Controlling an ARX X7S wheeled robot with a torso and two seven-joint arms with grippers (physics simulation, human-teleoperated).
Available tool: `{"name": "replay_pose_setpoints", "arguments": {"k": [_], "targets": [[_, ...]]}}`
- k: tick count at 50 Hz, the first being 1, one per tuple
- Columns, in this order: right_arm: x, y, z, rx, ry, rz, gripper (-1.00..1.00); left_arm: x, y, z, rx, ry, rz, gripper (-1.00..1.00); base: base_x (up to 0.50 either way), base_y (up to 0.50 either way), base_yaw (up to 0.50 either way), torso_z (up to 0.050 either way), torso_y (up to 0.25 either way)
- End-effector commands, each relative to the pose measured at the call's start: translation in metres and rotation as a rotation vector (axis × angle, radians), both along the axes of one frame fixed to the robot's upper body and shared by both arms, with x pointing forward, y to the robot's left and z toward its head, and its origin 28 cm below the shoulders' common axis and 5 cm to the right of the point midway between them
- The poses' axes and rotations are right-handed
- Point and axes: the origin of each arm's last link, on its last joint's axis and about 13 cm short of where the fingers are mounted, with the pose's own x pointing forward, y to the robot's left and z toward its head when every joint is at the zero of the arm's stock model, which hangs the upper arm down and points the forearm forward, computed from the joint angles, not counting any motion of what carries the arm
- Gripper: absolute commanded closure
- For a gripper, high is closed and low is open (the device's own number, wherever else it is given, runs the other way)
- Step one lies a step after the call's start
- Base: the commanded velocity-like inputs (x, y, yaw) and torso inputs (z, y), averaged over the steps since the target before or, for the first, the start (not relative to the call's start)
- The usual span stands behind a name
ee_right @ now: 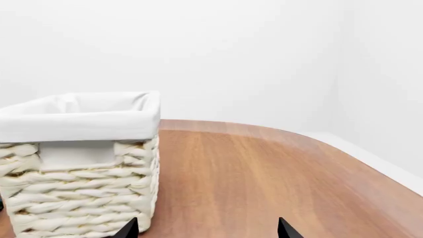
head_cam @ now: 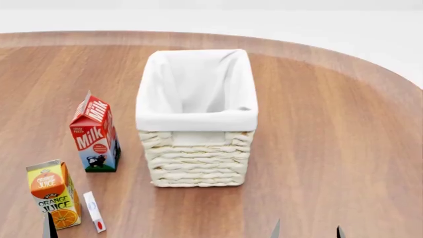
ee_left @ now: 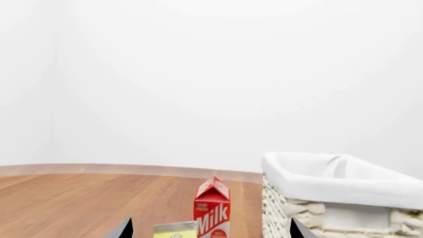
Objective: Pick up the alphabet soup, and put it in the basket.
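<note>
The alphabet soup is out of view in all three views. The cream woven basket (head_cam: 196, 148) with its white cloth lining stands at the middle of the round wooden table, and it looks empty inside. It also shows in the left wrist view as the basket (ee_left: 343, 198) and in the right wrist view as the basket (ee_right: 79, 173). My left gripper (ee_left: 211, 230) is open and holds nothing, with a milk carton and a juice carton ahead of it. My right gripper (ee_right: 207, 230) is open over bare wood beside the basket's near corner. Only the fingertips (head_cam: 276, 229) show low in the head view.
A red milk carton (head_cam: 96, 134) stands left of the basket. An orange juice carton (head_cam: 53, 193) stands nearer, at the front left. A small flat white packet (head_cam: 94, 211) lies beside it. The table's curved edge (head_cam: 396, 74) runs behind and to the right.
</note>
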Motion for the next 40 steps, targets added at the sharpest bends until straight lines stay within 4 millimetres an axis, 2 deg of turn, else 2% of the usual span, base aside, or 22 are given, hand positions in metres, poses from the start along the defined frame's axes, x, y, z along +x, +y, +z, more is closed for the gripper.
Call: {"name": "replay_pose_setpoints", "arguments": {"k": [1,40], "targets": [[0.0002,0.0007,-0.0006,-0.005,0.002,0.007,-1.00,-0.0012,-0.0006,0.0012,0.000,0.000,0.000,-1.00,0.11,-0.05,0.00,0.000,0.000],[0.0005,0.0003,-0.0007,-0.005,-0.002,0.007,-1.00,-0.0014,-0.0003,0.0011,0.000,-0.003,0.000,-1.00,0.18,-0.02,0.00,0.000,0.000]]}}
